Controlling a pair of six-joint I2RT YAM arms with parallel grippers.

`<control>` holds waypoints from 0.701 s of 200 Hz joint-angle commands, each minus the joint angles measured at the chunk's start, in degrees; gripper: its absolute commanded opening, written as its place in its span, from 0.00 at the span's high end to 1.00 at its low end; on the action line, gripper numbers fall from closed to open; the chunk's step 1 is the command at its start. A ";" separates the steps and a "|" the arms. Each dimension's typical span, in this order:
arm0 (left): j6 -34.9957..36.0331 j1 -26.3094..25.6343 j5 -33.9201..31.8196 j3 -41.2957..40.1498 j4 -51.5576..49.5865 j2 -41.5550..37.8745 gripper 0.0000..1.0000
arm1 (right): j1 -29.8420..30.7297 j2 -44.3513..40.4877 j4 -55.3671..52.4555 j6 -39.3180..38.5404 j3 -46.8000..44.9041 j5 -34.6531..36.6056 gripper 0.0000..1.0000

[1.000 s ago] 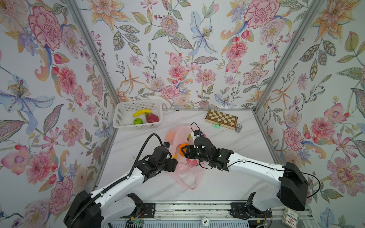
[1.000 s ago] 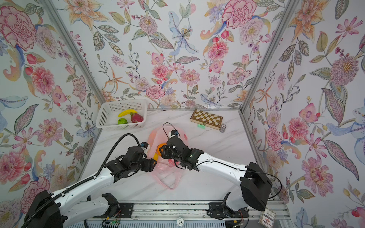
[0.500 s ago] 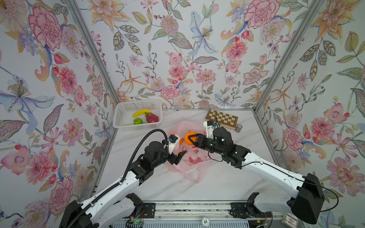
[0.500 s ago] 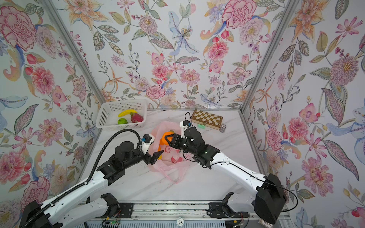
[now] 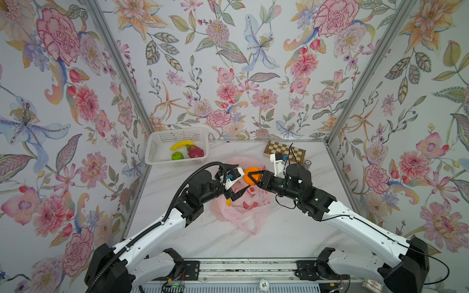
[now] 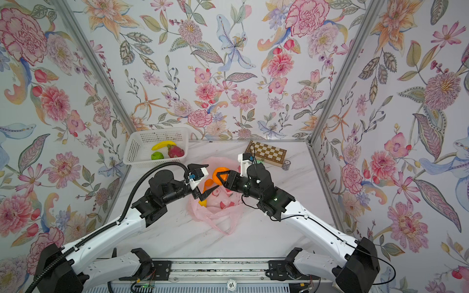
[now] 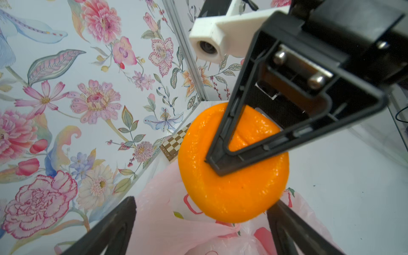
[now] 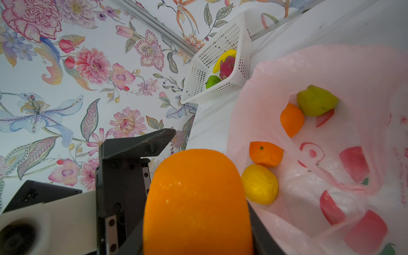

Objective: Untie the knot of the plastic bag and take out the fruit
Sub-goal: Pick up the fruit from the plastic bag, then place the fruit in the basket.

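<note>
Two arms reach in from the frame's lower corners, elbows bent, and meet at centre over the open pink plastic bag (image 5: 243, 215). The right hand (image 5: 250, 178) pinches an orange (image 5: 252, 170) above the bag's mouth. The left hand (image 5: 239, 177) is spread wide beside the orange. Inside the bag lie a lemon (image 8: 259, 184), smaller oranges (image 8: 266, 156) and a green fruit (image 8: 315, 100). The worktop (image 5: 279, 236) is bare at lower centre. At its back edge, a white basket (image 5: 157, 149) sits left of centre and a chessboard (image 5: 284, 151) right of centre.
</note>
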 commanded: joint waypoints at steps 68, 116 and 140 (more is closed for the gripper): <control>3.52 -0.72 17.87 8.03 2.06 7.95 0.11 | 1.20 -0.97 0.86 -0.50 -1.41 -3.45 0.57; 3.37 -0.81 21.77 7.51 3.19 8.01 0.01 | 0.78 -1.65 0.75 -0.61 -2.13 -2.03 0.57; 3.01 -0.83 21.96 7.50 3.57 8.50 0.01 | 0.72 -1.27 1.44 -0.38 -2.21 -2.04 0.58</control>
